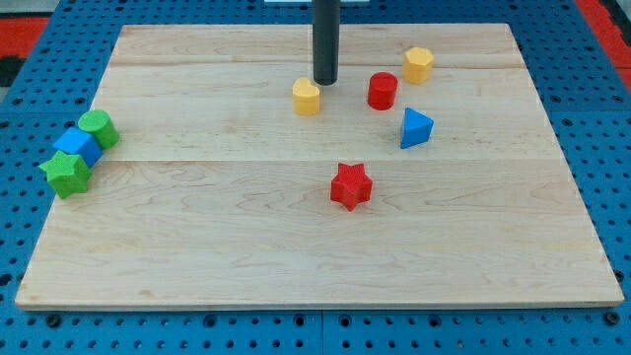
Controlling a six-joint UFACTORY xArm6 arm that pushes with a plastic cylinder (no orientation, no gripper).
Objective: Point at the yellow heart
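Our rod carries no jaws, so there is nothing to record as apart, together or clamped; contact is through our tip (325, 82) only. Taking the yellow heart (307, 97) as landmark: our tip sits just beside it, toward the view's top and slightly to the view's right, near or perhaps touching its upper edge; we cannot tell which from this angle. The heart itself lies on the wooden board (197, 247) in the upper middle, resting flat. To the heart's right stands the red cylinder (383, 91), with a second yellow block (418, 64), roughly hexagonal, farther right and toward the top. The blue triangular block (415, 128) lies right of the heart and lower; the red star (350, 186) is below it, well apart. Far to the heart's left, at the board's edge, three blocks cluster touching: a green cylinder (99, 128), a blue block (78, 145) and a green star (66, 174). Judgement on handling: the heart looks small, rigid and light, with a smooth finish, so it should slide readily on the wood under a slight nudge. No grasp is possible; for pointing, we judge the tip should rest close against its side without pressing, since any push off its centre would likely turn it.
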